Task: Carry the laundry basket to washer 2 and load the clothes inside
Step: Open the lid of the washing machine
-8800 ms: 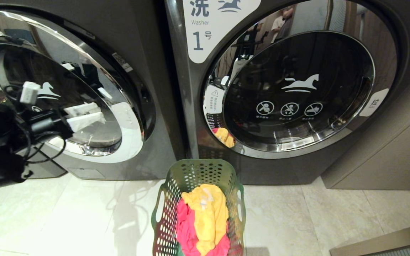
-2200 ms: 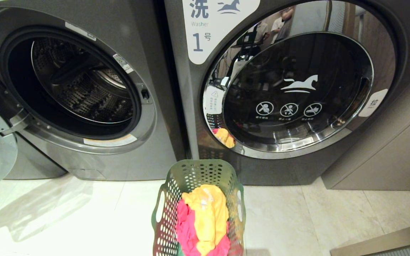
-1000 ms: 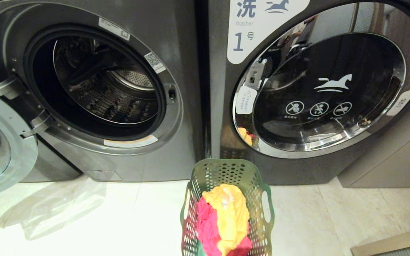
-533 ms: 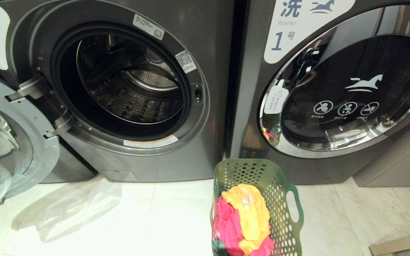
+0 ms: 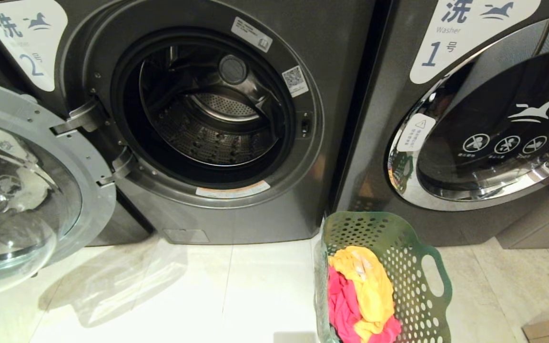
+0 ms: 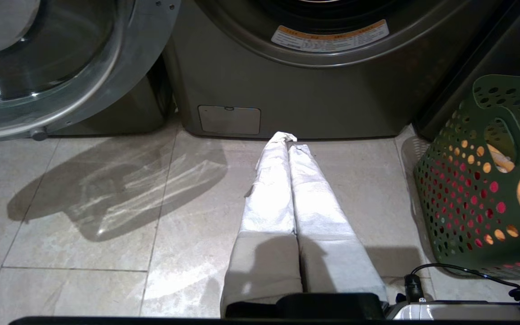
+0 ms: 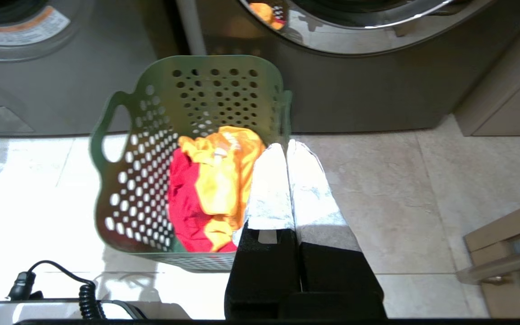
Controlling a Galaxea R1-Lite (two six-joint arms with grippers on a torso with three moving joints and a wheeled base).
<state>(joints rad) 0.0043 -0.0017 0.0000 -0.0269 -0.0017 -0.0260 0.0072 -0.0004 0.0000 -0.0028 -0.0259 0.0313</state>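
Far left: round glass door (image 5: 15,190) swung wide open on its hinge. Just right of it: washer 2 (image 5: 236,214), drum (image 5: 208,124) exposed, white label (image 5: 26,40) at upper left. Low before its front panel: left claw (image 6: 289,153), fingers pressed together, holding nothing. Further right, near, on the tiled floor (image 5: 160,295): the laundry basket (image 5: 398,238), upright, just before the gap between the machines, with the clothes (image 5: 362,295) piled inside, yellow over pink-red. Above the basket's right rim: right claw (image 7: 287,155), fully closed, empty. Far right: washer 1 (image 5: 379,143), door closed.
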